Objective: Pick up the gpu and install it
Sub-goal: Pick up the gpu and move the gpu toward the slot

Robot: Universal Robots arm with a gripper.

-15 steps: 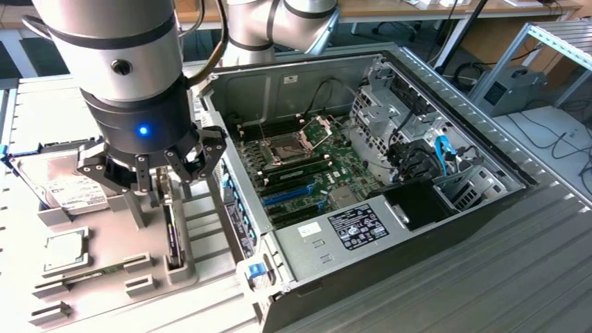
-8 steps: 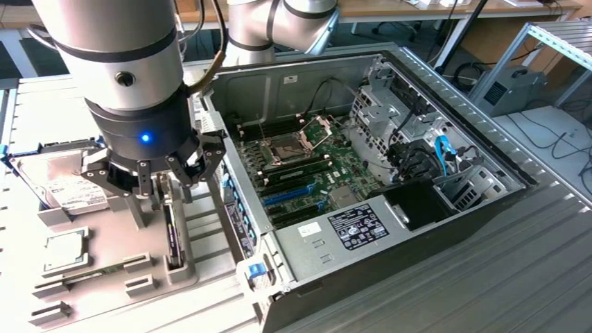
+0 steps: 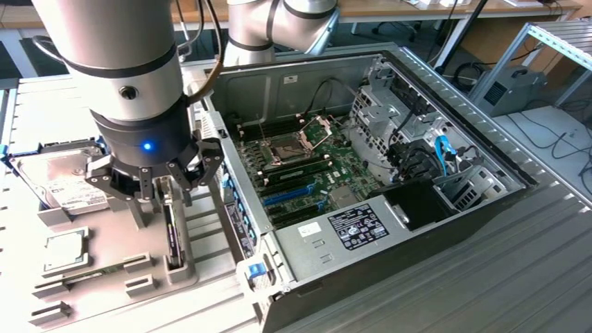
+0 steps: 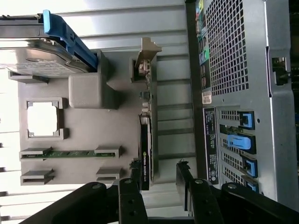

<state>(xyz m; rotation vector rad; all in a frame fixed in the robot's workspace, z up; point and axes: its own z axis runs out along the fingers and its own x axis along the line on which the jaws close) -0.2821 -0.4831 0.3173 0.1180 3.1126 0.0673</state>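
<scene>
Pincer spread above the gpu, which stands on edge in its holder beside the open case — not gripped yet, so lifting and installing remain.

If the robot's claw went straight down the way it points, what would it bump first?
Probably the thin black gpu card, standing on edge in the grey plastic holder. The open black gripper points down right over one end of it; how close it is is hard to judge.
</scene>
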